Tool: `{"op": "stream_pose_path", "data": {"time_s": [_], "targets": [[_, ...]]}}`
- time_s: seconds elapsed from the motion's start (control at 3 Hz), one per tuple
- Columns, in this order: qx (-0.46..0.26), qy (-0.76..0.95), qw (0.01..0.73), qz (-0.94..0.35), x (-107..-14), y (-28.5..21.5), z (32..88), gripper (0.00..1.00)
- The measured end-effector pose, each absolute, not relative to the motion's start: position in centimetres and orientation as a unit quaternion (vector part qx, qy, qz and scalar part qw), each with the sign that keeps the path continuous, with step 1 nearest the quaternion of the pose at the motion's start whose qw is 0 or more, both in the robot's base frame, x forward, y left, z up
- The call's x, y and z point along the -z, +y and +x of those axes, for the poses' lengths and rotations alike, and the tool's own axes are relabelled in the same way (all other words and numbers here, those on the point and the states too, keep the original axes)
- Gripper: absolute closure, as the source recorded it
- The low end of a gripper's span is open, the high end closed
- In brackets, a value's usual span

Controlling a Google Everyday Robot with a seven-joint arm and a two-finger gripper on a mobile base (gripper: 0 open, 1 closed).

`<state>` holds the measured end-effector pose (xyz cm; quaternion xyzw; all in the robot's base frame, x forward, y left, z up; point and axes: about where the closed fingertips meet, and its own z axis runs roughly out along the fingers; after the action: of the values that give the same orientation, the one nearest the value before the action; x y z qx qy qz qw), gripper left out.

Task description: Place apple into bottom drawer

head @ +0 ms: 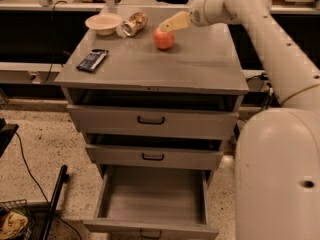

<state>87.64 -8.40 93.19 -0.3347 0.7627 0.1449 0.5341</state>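
Note:
The apple [164,38], round and reddish-orange, sits on the grey cabinet top [150,66] toward the back middle. My gripper [169,24], with pale yellow fingers, hangs just above and to the right of the apple at the end of the white arm. The bottom drawer [152,196] is pulled out, showing a plain grey empty inside. The two shallower drawers above it are slightly ajar.
A cream bowl [103,23] and a metallic can [134,24] lying on its side stand at the back left of the top. A dark flat packet [93,60] lies at the left. My white arm [280,149] fills the right side. A black pole [52,204] leans at the lower left.

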Motion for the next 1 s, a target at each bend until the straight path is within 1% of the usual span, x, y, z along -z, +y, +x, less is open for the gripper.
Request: {"op": "stream_pose_path", "data": {"time_s": [0.33, 1.0], "targets": [[-0.161, 0.758, 0.517, -0.362, -90.9, -3.7, 88.6, 0.0], [-0.164, 0.79, 0.47, -0.359, -84.3, -1.8, 90.1, 0.0]]}}
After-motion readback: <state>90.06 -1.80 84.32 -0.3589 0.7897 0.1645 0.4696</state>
